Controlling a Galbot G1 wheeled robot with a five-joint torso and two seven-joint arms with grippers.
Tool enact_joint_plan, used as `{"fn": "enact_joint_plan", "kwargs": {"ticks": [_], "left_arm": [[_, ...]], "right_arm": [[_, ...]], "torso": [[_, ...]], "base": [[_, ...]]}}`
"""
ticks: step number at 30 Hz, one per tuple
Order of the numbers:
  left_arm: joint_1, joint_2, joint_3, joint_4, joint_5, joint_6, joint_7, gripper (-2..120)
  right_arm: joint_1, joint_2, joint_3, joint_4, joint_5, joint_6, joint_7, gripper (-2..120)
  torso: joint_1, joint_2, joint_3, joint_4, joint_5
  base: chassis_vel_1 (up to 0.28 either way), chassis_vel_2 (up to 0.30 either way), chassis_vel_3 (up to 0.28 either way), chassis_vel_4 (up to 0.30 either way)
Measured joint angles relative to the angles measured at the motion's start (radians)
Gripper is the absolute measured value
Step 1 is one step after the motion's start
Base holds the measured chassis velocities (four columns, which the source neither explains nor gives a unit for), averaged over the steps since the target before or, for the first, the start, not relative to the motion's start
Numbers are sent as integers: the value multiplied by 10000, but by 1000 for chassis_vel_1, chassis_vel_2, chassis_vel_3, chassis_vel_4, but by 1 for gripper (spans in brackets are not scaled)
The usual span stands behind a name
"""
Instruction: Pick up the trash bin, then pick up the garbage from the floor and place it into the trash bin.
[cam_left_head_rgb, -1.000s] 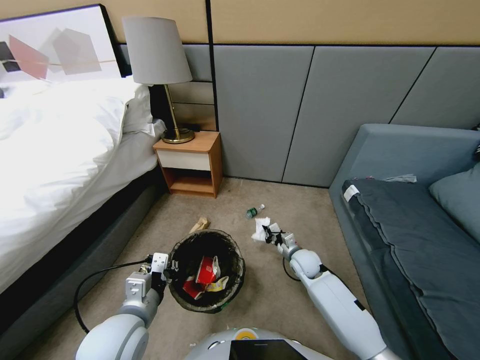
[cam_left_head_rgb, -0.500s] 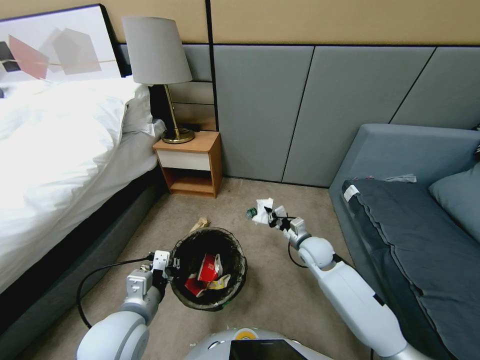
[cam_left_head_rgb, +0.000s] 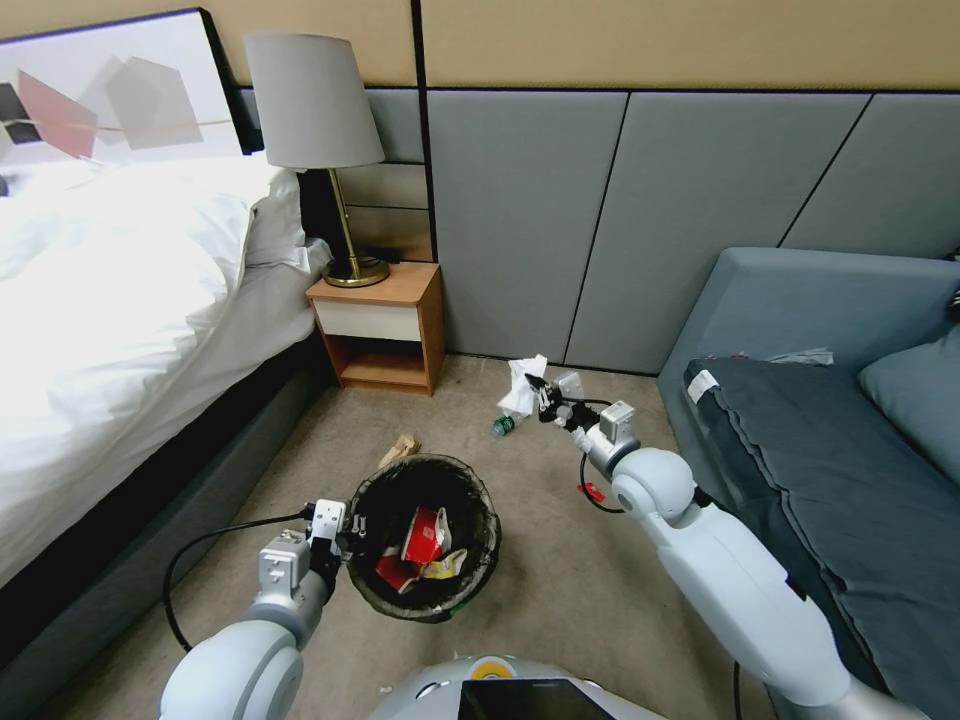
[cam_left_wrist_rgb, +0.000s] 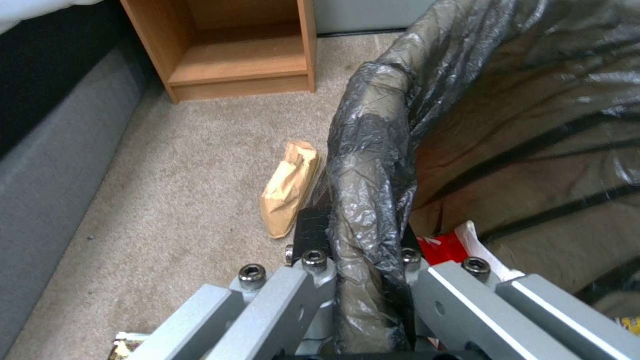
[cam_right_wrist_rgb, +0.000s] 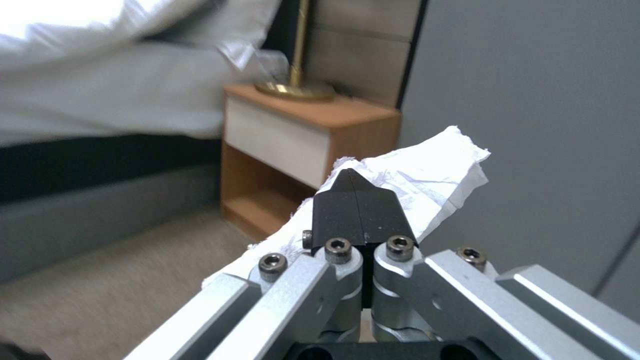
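- Holding round plastic trash bin with dark bag liner (cam_left_head_rgb: 425, 540) by its rim, low over the beige carpet (cam_left_head_rgb: 540, 600) at front-left; left gripper (cam_left_head_rgb: 338, 535) clamped over the bagged rim, one finger outside, one inside, seen close in left wrist view (cam_left_wrist_rgb: 363, 250).
- Sitting inside bin: red-and-white crumpled wrappers (cam_left_head_rgb: 422, 535) and a yellow wrapper (cam_left_head_rgb: 440, 568).
- Pinching crumpled white paper wad (cam_left_head_rgb: 522, 385) in right gripper (cam_left_head_rgb: 545, 390), fingers fully closed on it, tips touching in right wrist view (cam_right_wrist_rgb: 357, 210); wad (cam_right_wrist_rgb: 413, 175) sticks out past and beside the tips, raised clear of the floor, out toward the grey wall panels.
- Key relation: bin mouth lies back toward the robot, to the left of and below the wad, well apart; right arm already carries it, so the move likely needs a pull back and leftward until over the opening; release too early would probably drop the wad on the carpet short of the rim.
- Lying on carpet just beyond bin rim: tan paper scrap (cam_left_head_rgb: 402, 448), long axis pointing roughly away from robot; nearer the left arm, also clear in left wrist view (cam_left_wrist_rgb: 290, 195).
- Lying below the held wad: small green-labelled bottle (cam_left_head_rgb: 503, 426), partly hidden, long axis hard to tell.
- Small red bit (cam_left_head_rgb: 592, 491) on carpet by right wrist, too small to identify.
- Bin's body mostly hidden by liner; depth of contents unclear.
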Motion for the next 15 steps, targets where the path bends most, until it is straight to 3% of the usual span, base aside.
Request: {"fn": "enact_joint_plan", "kwargs": {"ticks": [15], "left_arm": [[-111,-13,85,266,-184,46,-46,1]], "right_arm": [[673,-483,-70,1710,2577,-456,525,0]], "torso": [[0,0,0,1,-1]], "base": [[0,0,0,0]]}}
